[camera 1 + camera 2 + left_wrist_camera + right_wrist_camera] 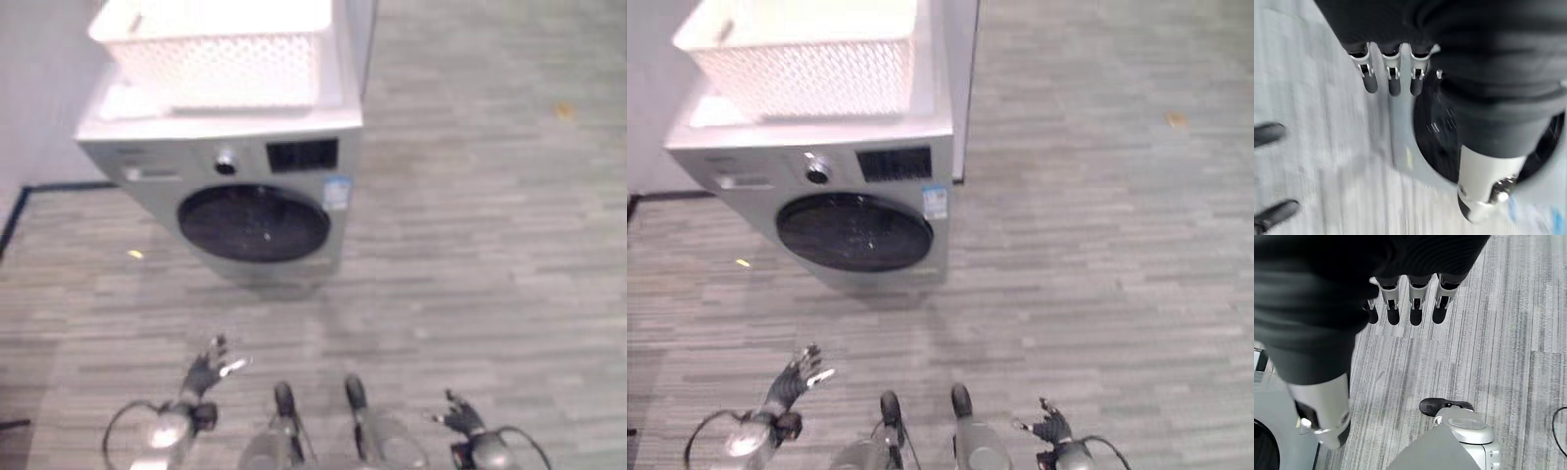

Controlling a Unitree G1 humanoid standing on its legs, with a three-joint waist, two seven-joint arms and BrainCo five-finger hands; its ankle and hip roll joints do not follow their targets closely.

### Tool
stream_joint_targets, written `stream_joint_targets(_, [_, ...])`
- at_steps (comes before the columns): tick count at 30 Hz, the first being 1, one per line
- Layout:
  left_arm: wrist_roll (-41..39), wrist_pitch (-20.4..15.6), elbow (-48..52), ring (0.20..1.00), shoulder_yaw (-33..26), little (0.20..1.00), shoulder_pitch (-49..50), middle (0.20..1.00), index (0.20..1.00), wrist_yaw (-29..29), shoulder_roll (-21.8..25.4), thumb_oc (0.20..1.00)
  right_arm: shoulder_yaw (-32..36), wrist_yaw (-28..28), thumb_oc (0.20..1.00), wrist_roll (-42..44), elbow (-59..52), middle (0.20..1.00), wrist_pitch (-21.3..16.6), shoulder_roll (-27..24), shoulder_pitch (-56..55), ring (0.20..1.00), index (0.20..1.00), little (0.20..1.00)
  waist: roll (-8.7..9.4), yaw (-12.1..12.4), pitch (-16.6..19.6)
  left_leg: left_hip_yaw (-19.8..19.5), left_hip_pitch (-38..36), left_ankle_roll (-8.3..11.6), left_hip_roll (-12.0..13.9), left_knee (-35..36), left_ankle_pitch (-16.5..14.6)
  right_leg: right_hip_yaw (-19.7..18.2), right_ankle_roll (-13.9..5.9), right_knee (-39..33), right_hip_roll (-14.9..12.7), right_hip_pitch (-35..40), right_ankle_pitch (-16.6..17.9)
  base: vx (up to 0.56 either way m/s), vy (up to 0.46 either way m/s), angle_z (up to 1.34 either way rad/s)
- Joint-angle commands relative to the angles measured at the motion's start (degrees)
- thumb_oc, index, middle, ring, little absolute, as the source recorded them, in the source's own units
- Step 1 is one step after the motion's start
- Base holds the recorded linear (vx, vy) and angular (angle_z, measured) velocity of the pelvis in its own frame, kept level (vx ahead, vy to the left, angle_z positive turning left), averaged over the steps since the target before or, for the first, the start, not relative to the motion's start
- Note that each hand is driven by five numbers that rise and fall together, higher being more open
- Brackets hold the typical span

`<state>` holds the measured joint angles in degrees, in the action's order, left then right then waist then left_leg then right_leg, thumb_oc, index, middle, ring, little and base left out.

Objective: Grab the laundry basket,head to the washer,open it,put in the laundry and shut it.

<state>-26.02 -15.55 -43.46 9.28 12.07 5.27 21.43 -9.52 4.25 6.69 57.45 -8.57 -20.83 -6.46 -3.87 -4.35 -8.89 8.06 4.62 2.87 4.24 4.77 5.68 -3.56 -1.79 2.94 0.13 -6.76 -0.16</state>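
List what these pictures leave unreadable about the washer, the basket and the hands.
- Laundry basket: its top is cut off by the upper edge of both eye views, so its contents are hidden.
- Washer: the dark door hides the drum; the panel is too blurred to read.
- Left hand and right hand: small in the eye views.

Bare striped floor (470,245) lies between both hands and the washer (235,181), with nothing standing on it. The washer's round dark door (253,223) is shut, facing that free stretch. A white laundry basket (220,44) takes up the washer's top.
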Motion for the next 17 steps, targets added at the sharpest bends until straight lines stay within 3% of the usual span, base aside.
stream_joint_targets(1, [3.3,-1.2,-3.5,1.0,-3.7,1.0,-2.7,1.0,1.0,-0.9,0.8,1.0,0.8,-0.4,1.0,-0.6,-1.5,1.0,-1.2,-0.3,-3.4,1.0,1.0,1.0,3.03,0.6,0.9,-3.1,3.9,0.43,2.5,-5.2,0.2,1.0,-4.19,0.6,-3.7,1.9,-1.0,0.04,-0.056,0.34])
stream_joint_targets(2, [4.8,-0.9,-10.7,1.0,-7.2,1.0,-2.5,1.0,1.0,-2.5,-0.5,1.0,1.5,-0.4,1.0,-0.7,-0.2,1.0,-1.1,0.5,-4.1,1.0,1.0,1.0,3.25,1.4,2.1,-4.2,3.1,0.38,2.4,-5.2,0.2,2.2,-4.04,0.5,-3.7,3.6,-1.6,0.03,-0.035,0.38])
stream_joint_targets(3, [4.8,-1.0,-10.8,1.0,-7.2,1.0,-2.5,1.0,1.0,-2.5,-0.6,1.0,1.5,-0.4,1.0,-0.7,-0.2,1.0,-1.1,0.5,-4.1,1.0,1.0,1.0,3.25,1.4,2.1,-4.3,3.0,0.38,2.4,-5.2,0.2,2.2,-4.04,0.5,-3.8,3.7,-1.6,0.06,-0.05,0.45])
stream_joint_targets(6, [6.0,0.8,-23.8,1.0,-13.8,1.0,-2.6,1.0,1.0,-4.9,-2.6,1.0,2.6,0.1,1.0,-0.5,4.3,1.0,-0.2,2.8,-4.5,1.0,1.0,1.0,4.02,2.7,4.4,-6.0,1.2,0.28,2.1,-5.6,-0.4,4.1,-3.68,0.2,-3.9,6.8,-2.7,0.05,-0.038,0.34])
stream_joint_targets(17, [7.7,2.3,-26.8,1.0,-12.4,1.0,-2.3,1.0,1.0,-2.2,-4.4,1.0,2.2,-1.1,1.0,-0.3,9.2,1.0,1.6,4.1,-4.7,1.0,1.0,1.0,4.21,3.5,7.1,-7.6,-0.8,0.22,1.8,-4.6,-0.6,6.9,-3.32,-0.6,-4.3,9.9,-3.4,0.01,-0.007,0.13])
